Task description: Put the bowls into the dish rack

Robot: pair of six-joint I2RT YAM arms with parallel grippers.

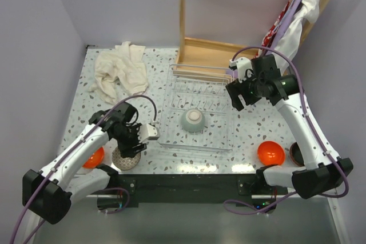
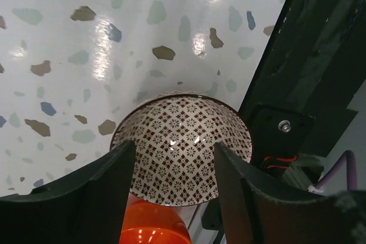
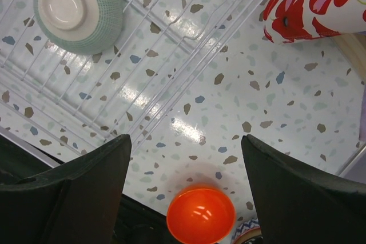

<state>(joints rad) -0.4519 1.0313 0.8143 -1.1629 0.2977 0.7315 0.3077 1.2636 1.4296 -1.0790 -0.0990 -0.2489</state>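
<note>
Progress check on the bowl loading: just one is racked, a green crosshatch bowl flipped upside down mid-rack, plain pale foot ring up, presumably so it'd drain. The dish rack is thin clear-looking wire with low sides, sitting in the middle of the tabletop, which has a glossy terrazzo-speckle finish. Left end effector is down by the near-left corner, fingers apart and hovering over a lattice-print bowl, brown-on-white with a shiny glaze. It looks lined up to pinch across it, but nothing's gripped as far as I can see. A glossy orange bowl sits just beside that one, toward the left edge. Right end effector hangs wide apart and empty beside the rack's right side, with a second orange bowl near the tabletop's near edge, probably its next target.
</note>
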